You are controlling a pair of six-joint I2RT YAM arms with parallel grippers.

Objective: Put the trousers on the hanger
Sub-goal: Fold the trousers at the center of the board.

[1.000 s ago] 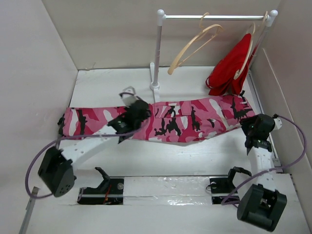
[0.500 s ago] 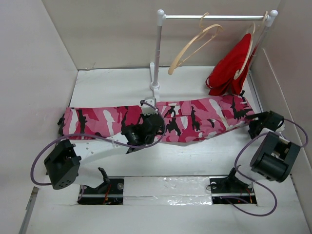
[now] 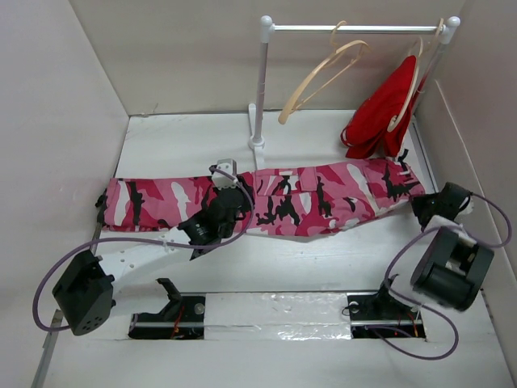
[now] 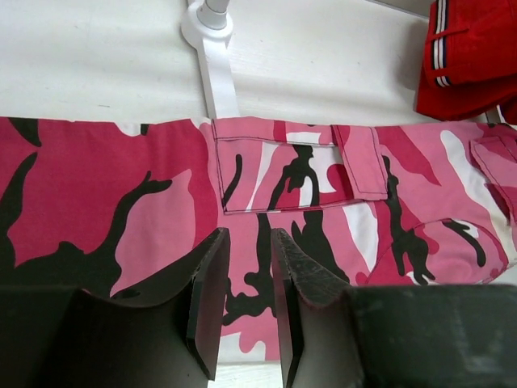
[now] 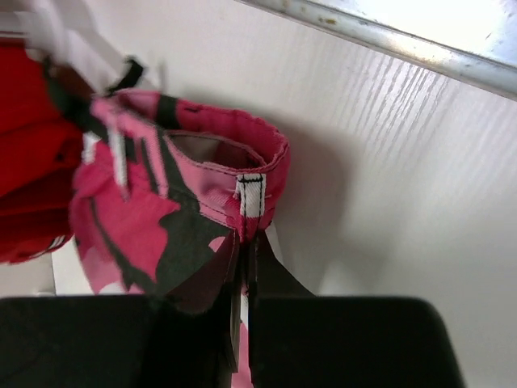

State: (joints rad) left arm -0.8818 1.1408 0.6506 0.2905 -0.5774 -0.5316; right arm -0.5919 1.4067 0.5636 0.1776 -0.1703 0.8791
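Trousers (image 3: pixel 307 202) flat on table (image 3: pixel 186 145), waistband pinched in right gripper (image 5: pixel 242 255), left gripper (image 4: pixel 249 267) slightly parted above, hanger (image 3: pixel 319 77) on rail (image 3: pixel 355 28) beside red garment (image 3: pixel 384 113).

Top view: we look down from high behind arm bases (image 3: pixel 170 311), facing far wall (image 3: pixel 202 56); whole table (image 3: pixel 323 263), rail (image 3: pixel 355 28) and both arms fit in frame.
Left wrist view: we sit close over trousers (image 4: pixel 121 186), looking forward past left gripper fingers (image 4: pixel 206 299) to rack foot (image 4: pixel 214 65).
Right wrist view: nearest of all, tight against trousers' waistband end, side wall (image 5: pixel 388 162) behind.
All three views share trousers. Top and left wrist also share rack foot and red garment (image 4: pixel 477 48).
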